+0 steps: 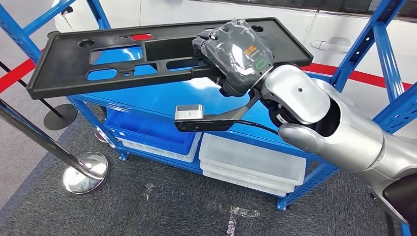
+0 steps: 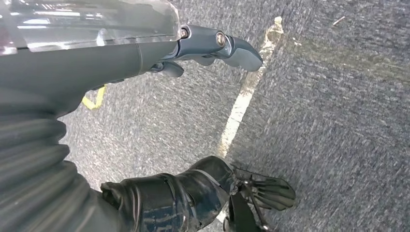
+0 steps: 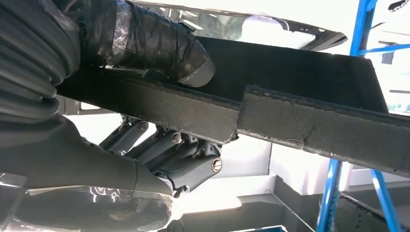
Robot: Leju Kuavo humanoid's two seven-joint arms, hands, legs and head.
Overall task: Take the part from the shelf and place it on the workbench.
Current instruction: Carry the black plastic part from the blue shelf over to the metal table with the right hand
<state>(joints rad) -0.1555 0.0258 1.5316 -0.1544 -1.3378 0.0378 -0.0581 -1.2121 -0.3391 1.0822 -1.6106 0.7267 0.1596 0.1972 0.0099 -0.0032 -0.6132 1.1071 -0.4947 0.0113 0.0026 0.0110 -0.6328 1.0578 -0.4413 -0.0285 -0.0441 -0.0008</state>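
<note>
One hand carries the whole load: in the head view the right hand point(image 1: 235, 56) clamps the near long edge of the black part point(image 1: 147, 54), which hangs level above the blue shelf point(image 1: 162, 101), reaching far out to the left of the grip. That overhang is the likely trouble; the panel could twist, sag or slip as it travels, or catch a blue shelf post point(image 1: 366, 46).

From the left wrist, the left hand point(image 2: 212, 46) hangs over grey floor point(image 2: 338, 121), holding nothing, fingers loosely curled.

From the right wrist, the thumb point(image 3: 164, 48) presses one face of the part's edge point(image 3: 309, 125) and the fingers point(image 3: 169, 152) the opposite face.
</note>
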